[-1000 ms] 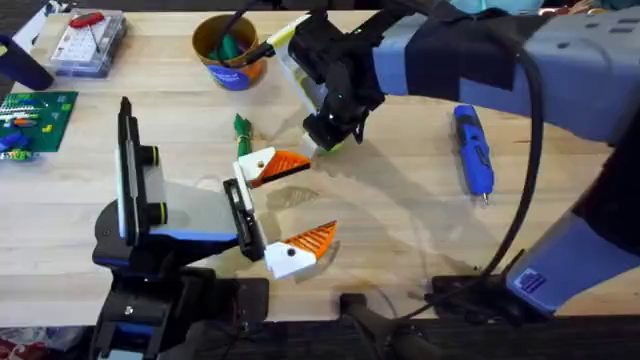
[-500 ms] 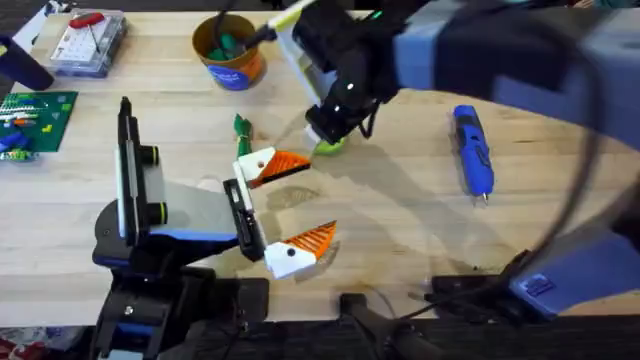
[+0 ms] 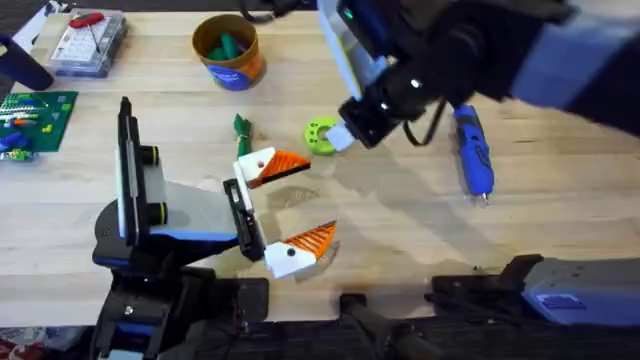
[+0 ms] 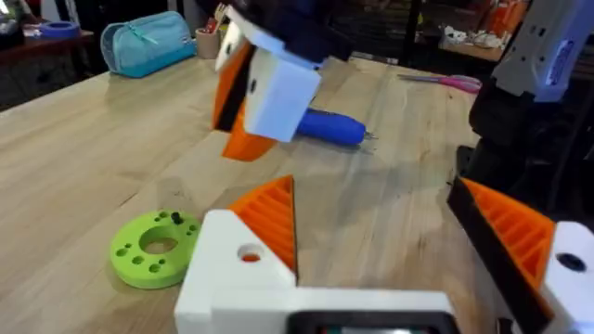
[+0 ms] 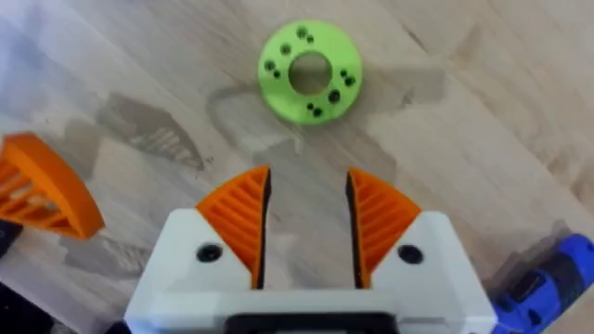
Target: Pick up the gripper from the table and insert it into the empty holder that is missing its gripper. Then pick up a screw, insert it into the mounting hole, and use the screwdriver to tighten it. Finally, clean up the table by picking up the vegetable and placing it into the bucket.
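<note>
Right pincer (image 5: 306, 227) released and empty over the green disc (image 5: 309, 71), which lies flat near the desk (image 3: 560, 240) centre, closer to its far edge; it looks light, stiff and thin-rimmed, so grip across rim and centre hole; left pincer (image 4: 390, 232) also released.

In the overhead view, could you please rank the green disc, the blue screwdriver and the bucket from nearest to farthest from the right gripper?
Measured from the right gripper:
1. Green disc, lying on the table just left of the fingertips.
2. Blue screwdriver, lying off to the right.
3. Bucket, at the far edge, up and to the left.
</note>
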